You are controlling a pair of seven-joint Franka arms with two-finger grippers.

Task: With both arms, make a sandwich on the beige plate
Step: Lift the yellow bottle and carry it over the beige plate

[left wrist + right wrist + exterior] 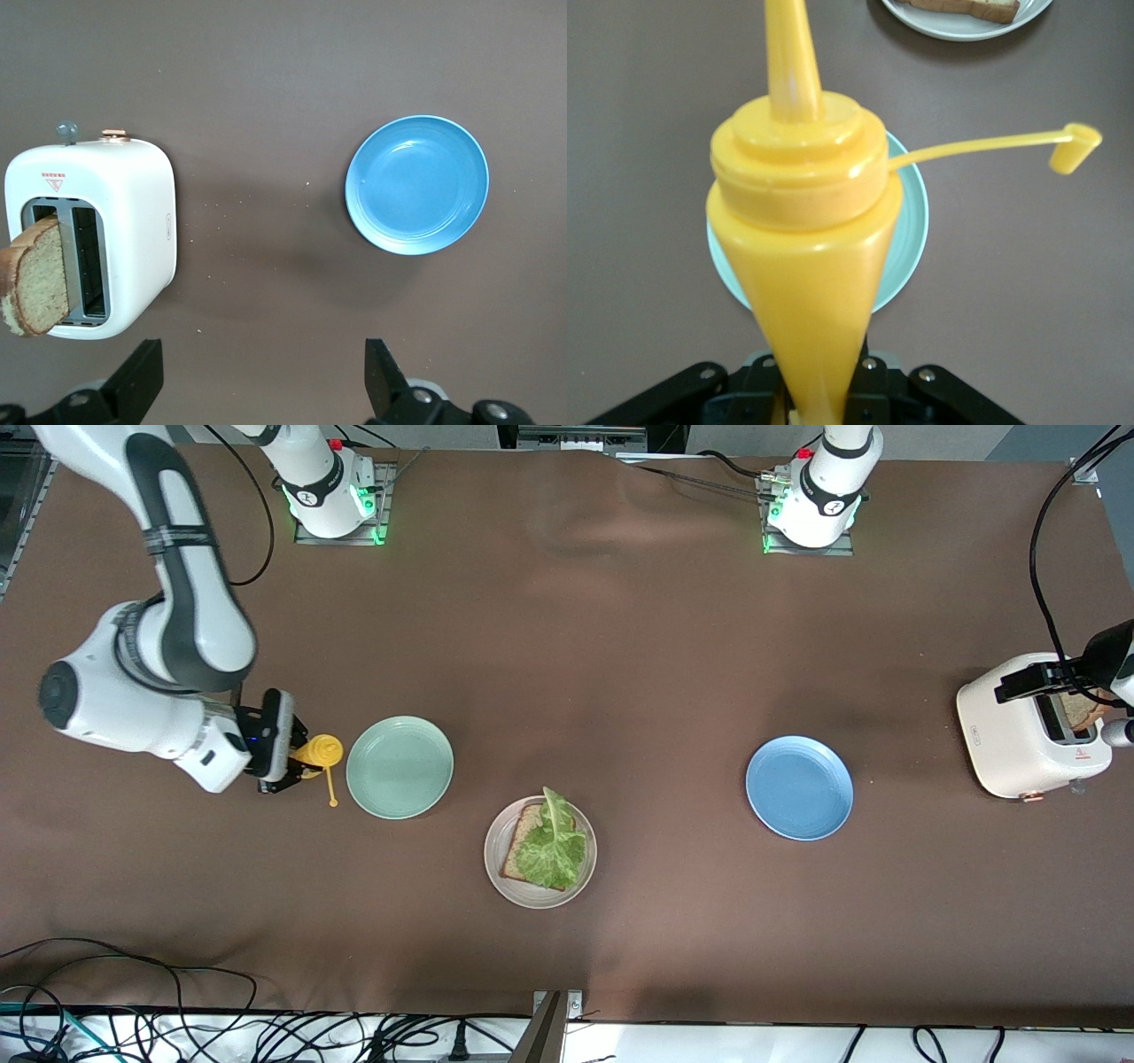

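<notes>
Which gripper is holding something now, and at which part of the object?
The right gripper holds the yellow plastic squeeze bottle by its lower body, beside the mint-green plate. The left gripper is open, holding nothing.

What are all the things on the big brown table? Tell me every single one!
beige plate: one, pale beige, nearest the front camera, mid-table.
toast slice: one, brown, on the beige plate.
lettuce leaf: one, green, on that toast.
mint-green plate: one, toward the right arm's end.
blue plate: one, toward the left arm's end.
toaster: one, white, at the left arm's end.
toast in toaster: one, brown, sticking out of a slot.
squeeze bottle: one, yellow, cap hanging open on its strap, beside the mint-green plate.
table: one, brown.
right end effector: black, shut on the squeeze bottle.
left end effector: black, open, over the toaster.
</notes>
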